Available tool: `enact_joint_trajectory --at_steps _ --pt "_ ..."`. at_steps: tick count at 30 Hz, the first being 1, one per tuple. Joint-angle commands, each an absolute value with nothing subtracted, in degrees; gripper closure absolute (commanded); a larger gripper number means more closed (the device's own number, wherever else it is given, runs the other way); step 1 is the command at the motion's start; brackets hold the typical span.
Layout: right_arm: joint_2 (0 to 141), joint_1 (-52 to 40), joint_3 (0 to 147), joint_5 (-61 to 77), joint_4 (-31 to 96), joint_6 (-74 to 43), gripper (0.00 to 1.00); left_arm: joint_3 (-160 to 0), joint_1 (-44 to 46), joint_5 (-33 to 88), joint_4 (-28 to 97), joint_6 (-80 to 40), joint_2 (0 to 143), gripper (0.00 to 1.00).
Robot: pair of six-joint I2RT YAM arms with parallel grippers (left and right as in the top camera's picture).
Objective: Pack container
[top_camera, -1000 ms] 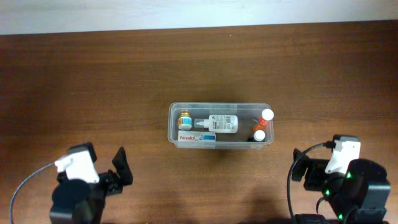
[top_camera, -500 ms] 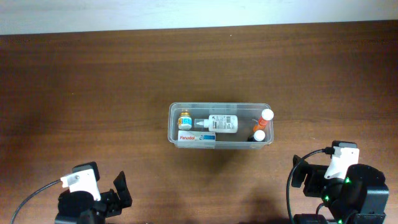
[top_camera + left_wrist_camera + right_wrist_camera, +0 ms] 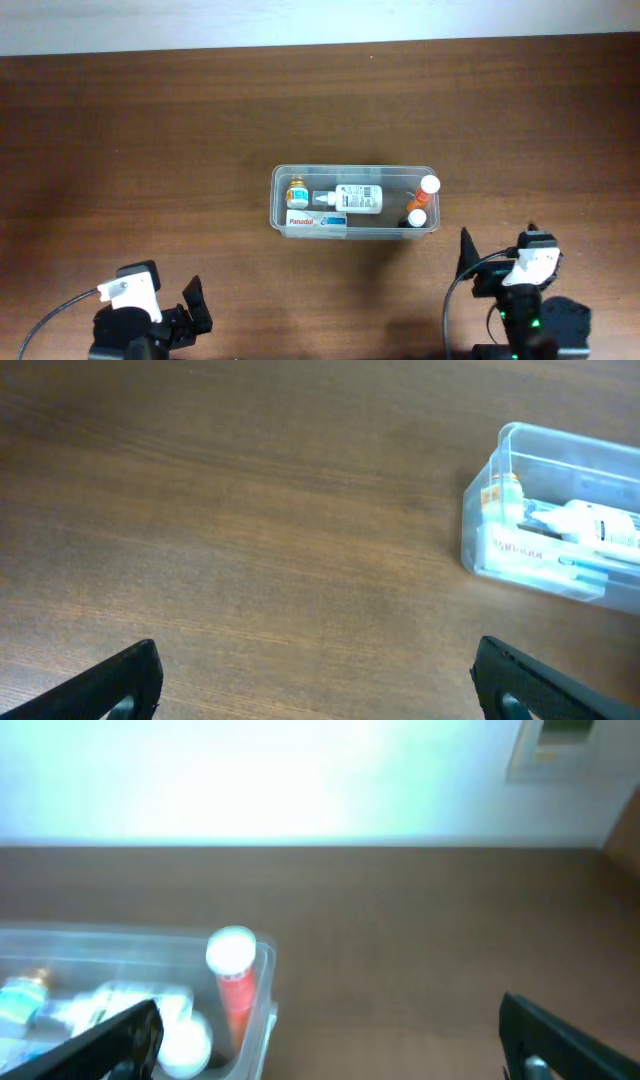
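Container point(image 3: 276, 205) sitting mid-table, loaded with Panadol box point(image 3: 317, 220), white bottle point(image 3: 357, 197), orange tube point(image 3: 424, 192). Left gripper point(image 3: 315, 660) and right gripper point(image 3: 328, 1015) now drawn back near the table edge, both spread wide, empty. Packing likely finished.

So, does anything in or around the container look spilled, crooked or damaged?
Nothing looks spilled or broken. Only the orange tube leans in one corner of the container, its white cap up at the rim.

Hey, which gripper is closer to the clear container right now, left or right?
Right. The right gripper sits just off the container's near right corner. The left gripper is farther, well out past its left end.
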State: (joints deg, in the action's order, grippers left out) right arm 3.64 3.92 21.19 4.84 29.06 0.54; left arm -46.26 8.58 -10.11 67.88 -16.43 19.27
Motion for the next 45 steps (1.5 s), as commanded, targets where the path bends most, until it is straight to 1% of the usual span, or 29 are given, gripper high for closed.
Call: enact_joint_trajectory --at_steps 1,4,6,7,10,42,45 --pt "0.32 3.77 11.68 5.32 15.73 1.74 0.02 -46.00 8.80 -10.76 67.77 -15.77 19.09 0.01" --pt "0.30 3.77 4.84 4.69 2.55 1.72 0.02 -46.00 8.80 -10.76 67.77 -15.77 19.09 0.01" --pt "0.30 3.77 1.26 4.75 -3.70 1.67 0.02 -46.00 8.80 -10.76 67.75 -15.77 19.09 0.01" --pt "0.30 3.77 0.34 4.60 -3.68 1.72 0.02 -46.00 8.80 -10.76 67.77 -15.77 19.09 0.01" --pt "0.43 3.75 0.32 4.49 4.67 1.67 0.02 -46.00 8.80 -10.76 67.75 -15.77 19.09 0.01" --pt "1.13 3.77 0.32 4.27 4.10 1.69 0.02 -45.71 8.73 -11.46 67.66 -15.77 18.48 0.01" --pt "1.13 3.77 0.32 4.27 4.10 1.69 0.02 -42.61 8.73 -11.64 64.47 -15.00 15.64 0.01"
